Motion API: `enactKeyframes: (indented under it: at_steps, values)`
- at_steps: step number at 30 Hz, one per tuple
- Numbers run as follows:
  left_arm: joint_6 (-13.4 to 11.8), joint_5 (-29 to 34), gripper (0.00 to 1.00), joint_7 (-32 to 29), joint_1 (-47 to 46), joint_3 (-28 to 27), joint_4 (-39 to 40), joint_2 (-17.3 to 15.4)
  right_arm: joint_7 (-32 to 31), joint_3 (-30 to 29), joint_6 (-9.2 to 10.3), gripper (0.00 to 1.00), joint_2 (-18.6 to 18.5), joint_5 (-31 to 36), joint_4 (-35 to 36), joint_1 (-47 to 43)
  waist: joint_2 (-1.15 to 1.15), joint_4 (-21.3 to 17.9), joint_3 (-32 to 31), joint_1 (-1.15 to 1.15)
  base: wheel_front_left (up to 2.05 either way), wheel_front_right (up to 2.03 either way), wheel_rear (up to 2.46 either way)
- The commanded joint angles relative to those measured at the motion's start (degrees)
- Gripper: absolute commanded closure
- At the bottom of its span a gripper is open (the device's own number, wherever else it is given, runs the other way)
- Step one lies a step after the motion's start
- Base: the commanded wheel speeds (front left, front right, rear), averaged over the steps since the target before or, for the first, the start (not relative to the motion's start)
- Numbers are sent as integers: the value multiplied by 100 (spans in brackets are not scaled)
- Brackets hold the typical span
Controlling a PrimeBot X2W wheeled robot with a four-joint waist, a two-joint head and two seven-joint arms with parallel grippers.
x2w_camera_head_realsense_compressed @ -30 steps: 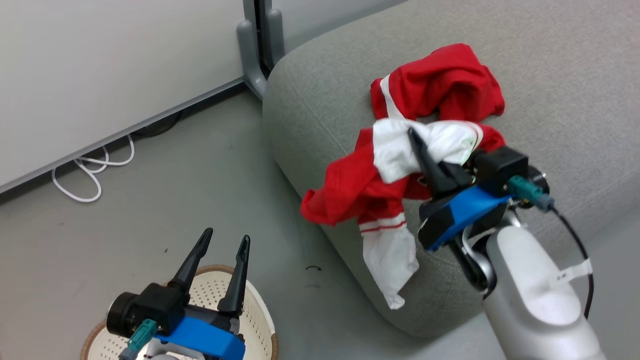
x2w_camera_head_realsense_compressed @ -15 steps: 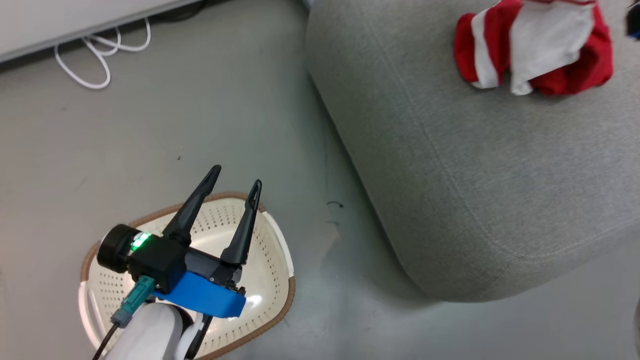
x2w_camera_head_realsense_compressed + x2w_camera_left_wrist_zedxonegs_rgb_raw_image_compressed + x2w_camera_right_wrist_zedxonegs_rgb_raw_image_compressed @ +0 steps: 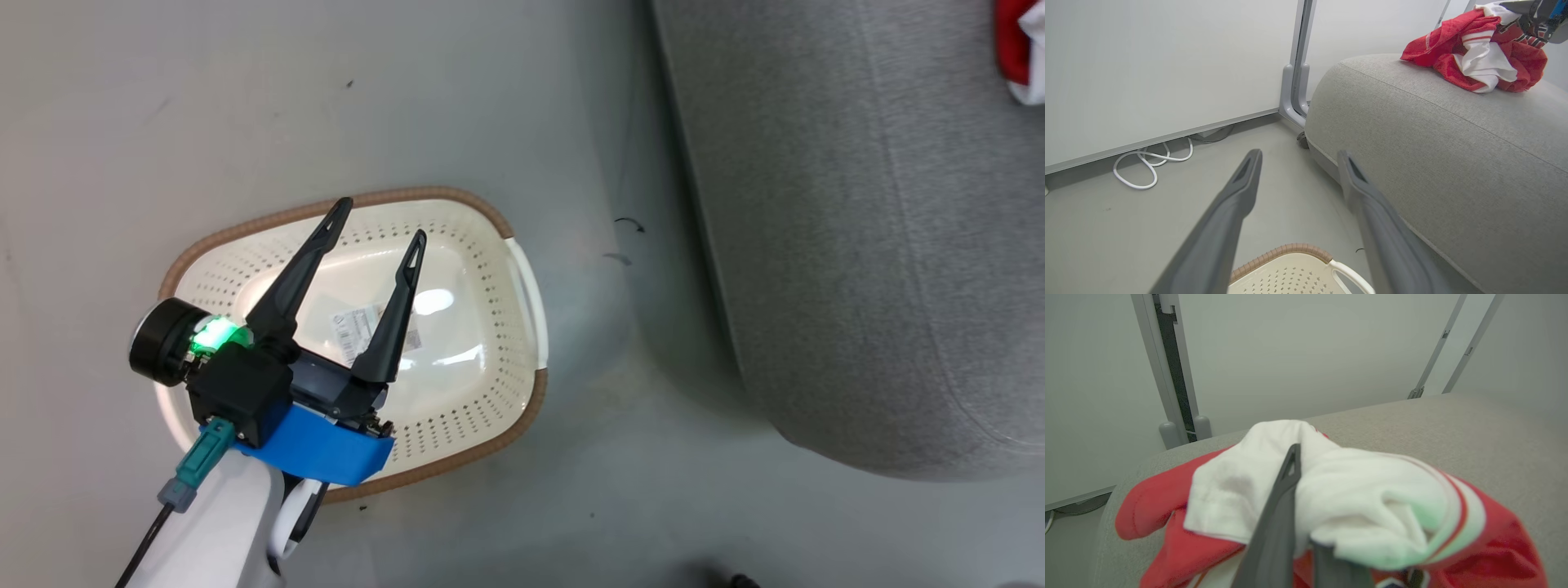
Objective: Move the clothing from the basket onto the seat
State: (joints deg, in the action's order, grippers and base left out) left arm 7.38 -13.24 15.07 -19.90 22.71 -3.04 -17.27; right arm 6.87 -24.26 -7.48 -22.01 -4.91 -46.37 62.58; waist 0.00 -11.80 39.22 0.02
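Observation:
The cream basket (image 3: 457,200) stands on the floor with only a label sticker inside; its brown rim (image 3: 1290,250) shows in the left wrist view. Over it my left gripper (image 3: 384,219) hangs open, holding nothing, and its fingers (image 3: 1237,196) point toward the grey seat (image 3: 1453,143). The red and white clothing (image 3: 1474,57) lies bunched on top of the seat (image 3: 882,245), a sliver of the clothing (image 3: 1016,41) at the head view's top right. My right gripper (image 3: 1300,486) is shut on the clothing (image 3: 1380,498); its second finger is buried in cloth. The right gripper (image 3: 1537,18) sits over the pile.
A white cable (image 3: 1147,163) loops on the floor by the pale wall panel. A grey post foot (image 3: 1294,94) stands beside the seat's end. The basket sits close to the seat's rounded edge, with bare grey floor (image 3: 571,98) around it.
The head camera has swung down and left: the whole basket is now in view and the clothing has slid to the top right corner. The hanging garment was drawn up onto the seat.

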Motion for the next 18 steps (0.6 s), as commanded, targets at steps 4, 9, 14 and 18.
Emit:
enactKeyframes:
  at_steps: [4, 9, 14, 18]
  values:
    - [11, 39, 0, 15, -38, -20, -4, 22, 2, -293, -3, 0, 97, 215, -359, -107, 0, 131, 74, -2, 0, 0, 0]
    - [11, 3, 0, 15, -17, -13, -104, 77, 163, -462, -2, 0, 228, 463, -649, -68, 0, 144, -109, -2, 0, 0, 0]
    - [11, -62, 0, 15, 65, 25, -214, 179, 293, -454, -2, 0, 279, 687, -915, -241, 0, 154, -459, -2, 0, 0, 0]
    - [11, -130, 0, 15, 126, 63, -322, 278, 409, -449, -2, 0, 340, 818, -1121, -443, 0, 211, -847, -2, 0, 0, 0]
